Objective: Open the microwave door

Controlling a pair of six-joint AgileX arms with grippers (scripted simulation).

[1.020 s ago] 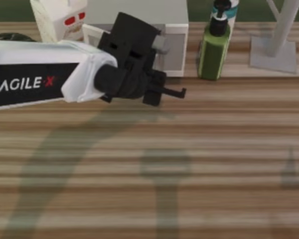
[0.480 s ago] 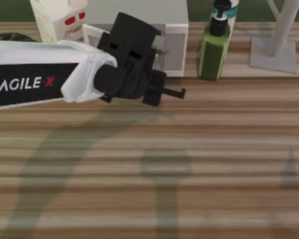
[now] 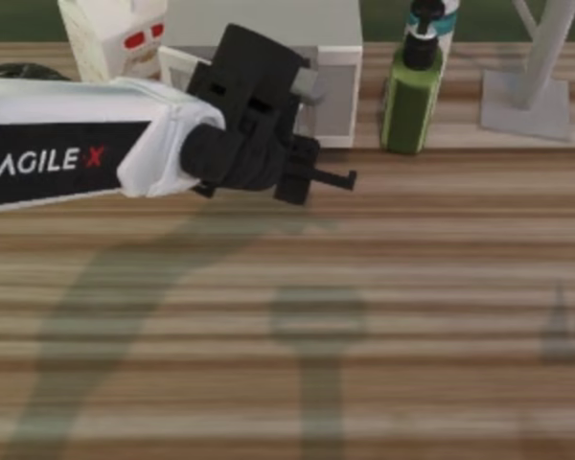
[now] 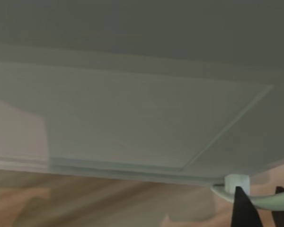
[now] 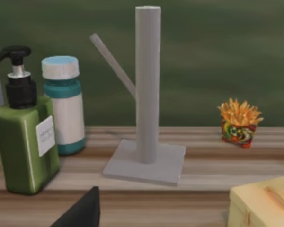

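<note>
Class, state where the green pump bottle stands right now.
In the top view, the green pump bottle stands at the table's far edge, right of centre, between the microwave and the grey stand.

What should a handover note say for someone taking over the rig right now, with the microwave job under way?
Left gripper: in front of the microwave at the table's back edge, close against the microwave door, fingertips beside its white handle; grip state unclear.
Right gripper: out of the top view, parked facing the green pump bottle and grey stand.
Done: approach to the door.
Left: confirm hold on the handle, swing the door open; how far it stands open now is unclear.
</note>
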